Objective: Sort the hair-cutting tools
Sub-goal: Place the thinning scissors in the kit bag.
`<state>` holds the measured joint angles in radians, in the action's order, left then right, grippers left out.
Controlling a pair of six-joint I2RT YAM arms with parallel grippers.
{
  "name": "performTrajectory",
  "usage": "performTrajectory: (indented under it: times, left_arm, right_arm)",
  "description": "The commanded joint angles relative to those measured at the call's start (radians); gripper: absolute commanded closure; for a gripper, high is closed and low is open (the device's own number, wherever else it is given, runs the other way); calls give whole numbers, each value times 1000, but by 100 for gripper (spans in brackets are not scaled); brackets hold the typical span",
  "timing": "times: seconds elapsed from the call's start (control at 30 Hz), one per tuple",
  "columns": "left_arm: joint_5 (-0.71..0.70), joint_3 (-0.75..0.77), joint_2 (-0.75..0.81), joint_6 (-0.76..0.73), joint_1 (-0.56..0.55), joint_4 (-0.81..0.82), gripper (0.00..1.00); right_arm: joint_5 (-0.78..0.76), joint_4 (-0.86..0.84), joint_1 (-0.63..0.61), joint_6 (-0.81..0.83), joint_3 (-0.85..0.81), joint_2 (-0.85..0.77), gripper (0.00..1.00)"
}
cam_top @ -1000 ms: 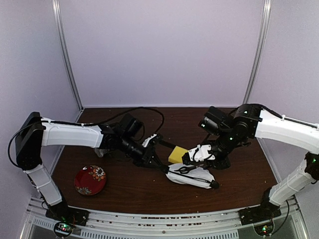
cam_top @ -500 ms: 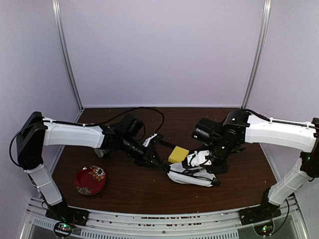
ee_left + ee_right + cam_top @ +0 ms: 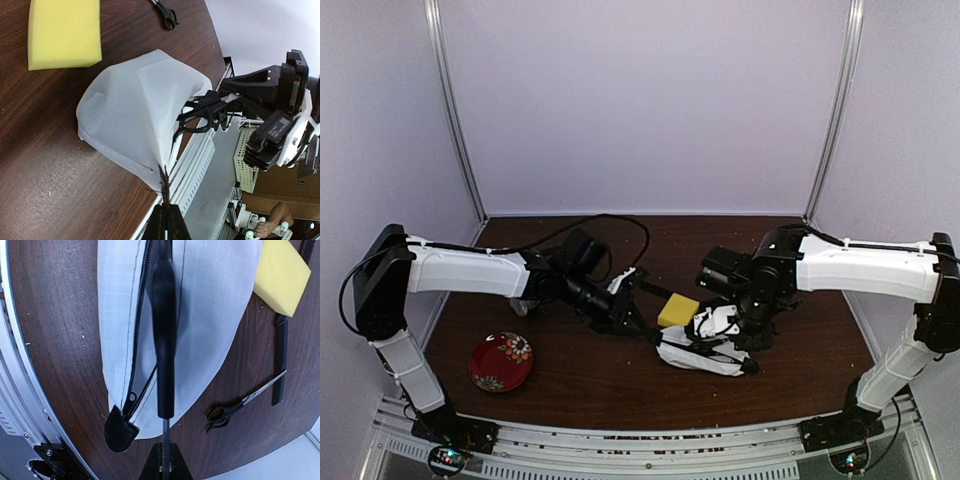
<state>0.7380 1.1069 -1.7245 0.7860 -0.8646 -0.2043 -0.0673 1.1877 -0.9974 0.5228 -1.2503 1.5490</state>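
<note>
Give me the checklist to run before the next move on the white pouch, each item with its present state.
1. Left end effector shut on the edge of the white fabric zip pouch: ok.
2. Right end effector shut on the silver end of the black-handled slim tool: ok.
3. Tool lined up along the pouch's open black zipper: ok.
4. Tool's far end inside the pouch: cannot tell.
5. Yellow sponge block out of the tool's path: ok, it lies beside the pouch.
6. All tools sorted: not ok; small black-handled scissors and a slim black comb lie on the brown wooden table.
</note>
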Motion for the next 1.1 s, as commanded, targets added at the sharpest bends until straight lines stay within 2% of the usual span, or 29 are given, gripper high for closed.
performTrajectory:
  times: [0.0, 0.37, 0.6, 0.7, 0.9, 1.07]
  left_arm:
    - [14, 22, -8, 21, 6, 56, 100]
    - [33, 6, -12, 100, 5, 155, 100]
    - [35, -14, -5, 139, 6, 202, 100]
    - [35, -16, -3, 147, 6, 211, 100]
    - [17, -20, -4, 149, 8, 210, 100]
    - [6, -29, -10, 146, 13, 205, 100]
  right_arm:
    - [-84, -18, -8, -46, -39, 38, 100]
    - [-55, -53, -46, -98, -142, 138, 100]
    - [-82, -165, -46, -109, -97, 142, 99]
    - [-73, -192, -46, -110, -86, 143, 93]
    - [3, -170, -46, -97, -81, 141, 85]
    - [49, -149, -41, -98, -58, 89, 69]
